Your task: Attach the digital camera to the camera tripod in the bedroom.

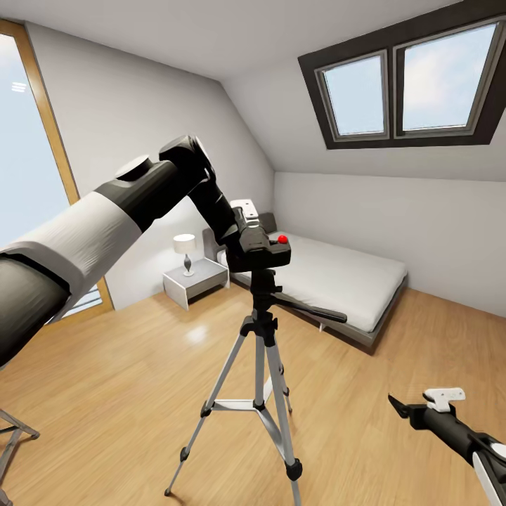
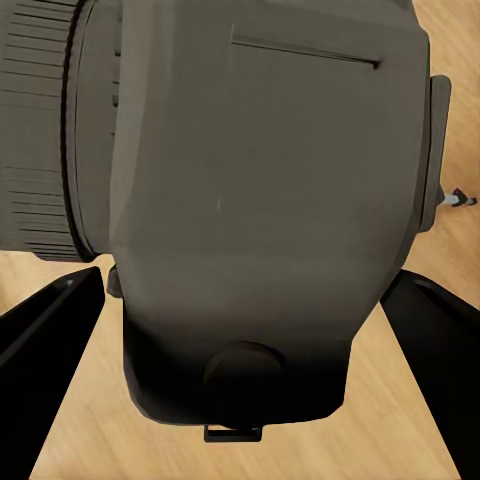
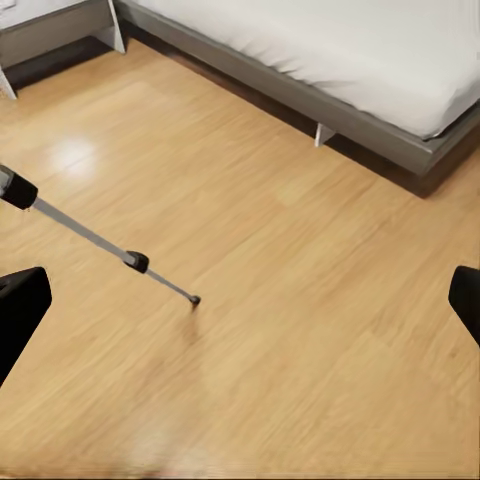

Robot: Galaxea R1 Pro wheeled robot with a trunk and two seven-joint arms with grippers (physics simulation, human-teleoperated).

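Note:
The digital camera (image 1: 263,249), black with a red button on top, sits on the black pan head of the camera tripod (image 1: 260,365), which stands on the wood floor in mid-room. My left gripper (image 1: 244,235) reaches in from behind the camera. In the left wrist view the camera body (image 2: 260,180) lies between the two black fingers (image 2: 50,350), which stand open around it. My right gripper (image 1: 414,405) hangs low at the right, open and holding nothing. One silver tripod leg (image 3: 95,238) crosses the floor ahead of the open right gripper (image 3: 240,300).
A low grey bed (image 1: 351,277) with a white mattress stands behind the tripod, with a nightstand (image 1: 197,280) and lamp (image 1: 185,247) beside it. Part of a dark metal stool (image 1: 10,432) shows at the lower left. Bare wood floor (image 1: 126,365) surrounds the tripod.

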